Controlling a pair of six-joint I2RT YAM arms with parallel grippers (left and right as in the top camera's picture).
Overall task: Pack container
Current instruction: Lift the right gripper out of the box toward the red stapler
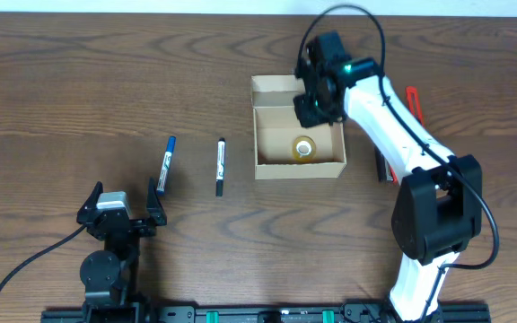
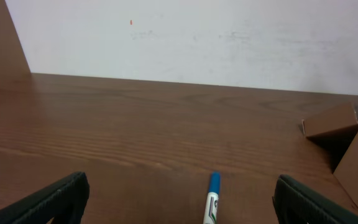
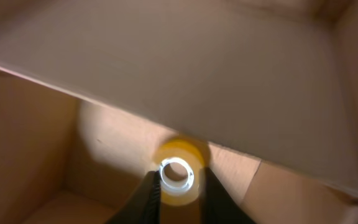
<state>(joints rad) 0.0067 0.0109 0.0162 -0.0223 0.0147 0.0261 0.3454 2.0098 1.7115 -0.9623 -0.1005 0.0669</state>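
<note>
The container [image 1: 299, 169] is an open tan cardboard box at mid-table, its flap lid [image 1: 275, 87] folded back. A yellow tape roll [image 1: 303, 146] lies flat on its floor. My right gripper [image 1: 316, 106] hangs over the back of the box, above the roll. In the right wrist view its gripper [image 3: 179, 178] has the fingers a narrow gap apart, and the roll [image 3: 178, 163] shows blurred beyond them, not gripped. My left gripper [image 1: 121, 210] rests wide open near the front left, holding nothing. In its wrist view the gripper [image 2: 179, 200] has a blue marker [image 2: 212, 200] lying ahead.
The blue marker [image 1: 167, 161] and a black marker [image 1: 220, 166] lie left of the box. A red tool [image 1: 414, 99] and a dark one [image 1: 382, 167] lie right of it, partly under the right arm. The box corner [image 2: 353, 152] shows in the left wrist view.
</note>
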